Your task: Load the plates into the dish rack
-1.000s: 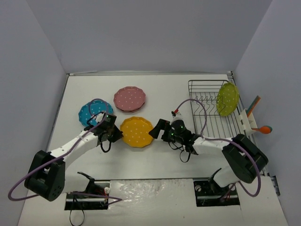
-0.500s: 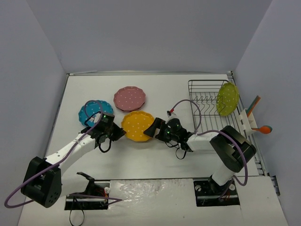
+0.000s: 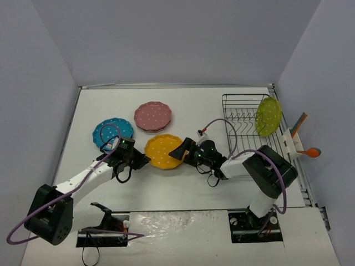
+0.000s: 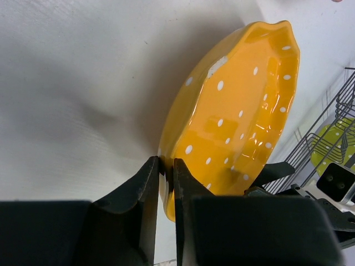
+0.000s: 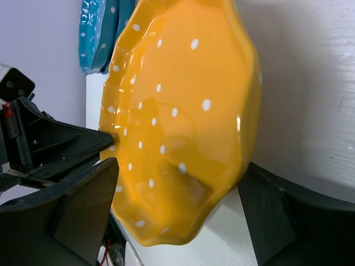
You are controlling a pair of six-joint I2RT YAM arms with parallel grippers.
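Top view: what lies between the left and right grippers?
The orange-yellow plate, in the top view: the left gripper pinches its rim, the right gripper stands open around it.

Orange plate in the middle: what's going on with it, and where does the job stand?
The left gripper is shut on one rim of the orange-yellow plate, holding it tilted rather than flat. The right gripper is open, with its fingers on either side of the opposite rim, as for a handover. One yellow-green plate stands in the dish rack. The pink plate and the blue plates lie on the table, not yet loaded.
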